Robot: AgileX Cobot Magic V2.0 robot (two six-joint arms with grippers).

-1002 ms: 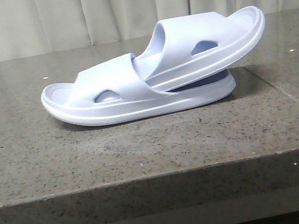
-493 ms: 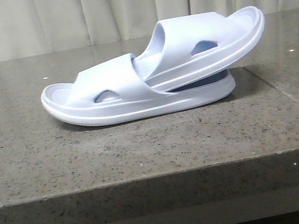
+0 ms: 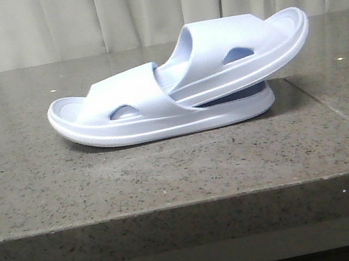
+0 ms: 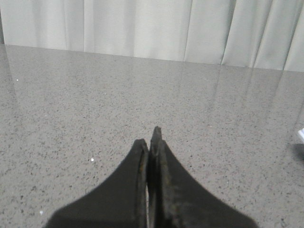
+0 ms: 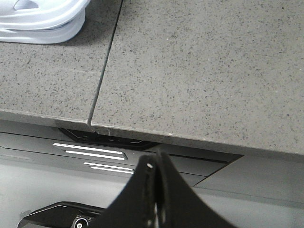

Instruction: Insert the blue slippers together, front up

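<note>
The two pale lavender-blue slippers lie nested on the grey stone table (image 3: 168,172). The lower slipper (image 3: 138,113) lies flat with its toe to the left. The upper slipper (image 3: 242,51) is pushed under the lower one's strap and tilts up to the right. Neither gripper shows in the front view. My left gripper (image 4: 151,140) is shut and empty above bare table. My right gripper (image 5: 154,161) is shut and empty, off the table's front edge. The slippers' soles (image 5: 42,21) show far from it in the right wrist view.
A seam (image 3: 334,112) runs across the table top on the right. The table's front edge (image 5: 190,135) and dark equipment (image 5: 95,152) below it show in the right wrist view. Pale curtains (image 3: 139,8) hang behind the table.
</note>
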